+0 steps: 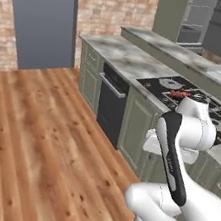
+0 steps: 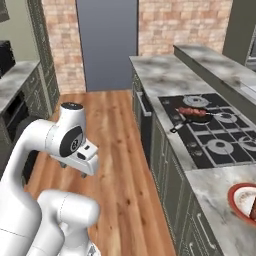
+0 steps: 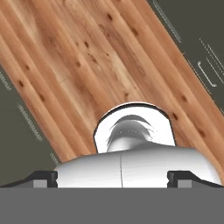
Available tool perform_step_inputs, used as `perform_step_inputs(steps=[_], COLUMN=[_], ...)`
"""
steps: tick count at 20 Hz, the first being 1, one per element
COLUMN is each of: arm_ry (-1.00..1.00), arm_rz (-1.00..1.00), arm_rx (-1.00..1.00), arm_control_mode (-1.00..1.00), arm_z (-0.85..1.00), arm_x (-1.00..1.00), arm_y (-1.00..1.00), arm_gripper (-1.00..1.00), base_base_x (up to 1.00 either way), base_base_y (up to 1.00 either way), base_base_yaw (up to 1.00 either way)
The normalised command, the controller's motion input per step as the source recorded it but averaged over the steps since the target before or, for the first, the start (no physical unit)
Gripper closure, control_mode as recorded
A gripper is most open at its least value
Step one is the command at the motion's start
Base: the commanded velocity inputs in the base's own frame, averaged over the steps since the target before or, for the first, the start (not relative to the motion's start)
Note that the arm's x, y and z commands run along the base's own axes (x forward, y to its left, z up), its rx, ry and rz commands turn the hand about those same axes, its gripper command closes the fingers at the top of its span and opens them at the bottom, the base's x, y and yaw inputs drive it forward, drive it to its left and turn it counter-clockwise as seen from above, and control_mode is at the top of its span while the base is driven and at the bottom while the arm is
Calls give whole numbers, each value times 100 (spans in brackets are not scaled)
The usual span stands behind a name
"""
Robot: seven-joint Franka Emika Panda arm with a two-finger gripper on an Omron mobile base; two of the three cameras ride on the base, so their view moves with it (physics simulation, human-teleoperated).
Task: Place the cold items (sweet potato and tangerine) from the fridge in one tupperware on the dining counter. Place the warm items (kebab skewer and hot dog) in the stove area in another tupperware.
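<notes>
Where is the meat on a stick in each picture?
Left base view: the kebab skewer lies at right of centre, on the stove, just above the robot's white arm.
Right base view: the kebab skewer lies at upper right, in a dark pan on the stove.
Hand view: I see wood floor and dark cabinet fronts, not the skewer.
Shared landmark: the black stove.

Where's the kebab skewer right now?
The kebab skewer lies in a dark pan on the stove, at the right of the right base view, near a rear burner; the left base view shows it at mid-right.
</notes>
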Motion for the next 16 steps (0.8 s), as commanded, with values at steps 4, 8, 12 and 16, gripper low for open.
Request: perform_step_inputs(steps=[4,8,12,16], arm_ry=[0,0,0,0], arm_rz=[0,0,0,-6], arm_rx=[0,0,0,0], arm_control_mode=[100,100,100,-100], arm_z=[0,0,0,-1], arm_x=[0,0,0,9], arm_y=[0,0,0,16], arm_gripper=[-100,-100,-100,-100], base_base_x=[92,65,40,23], base_base_y=[28,32,45,52], base_base_yaw=[-25,-41,-50,-31])
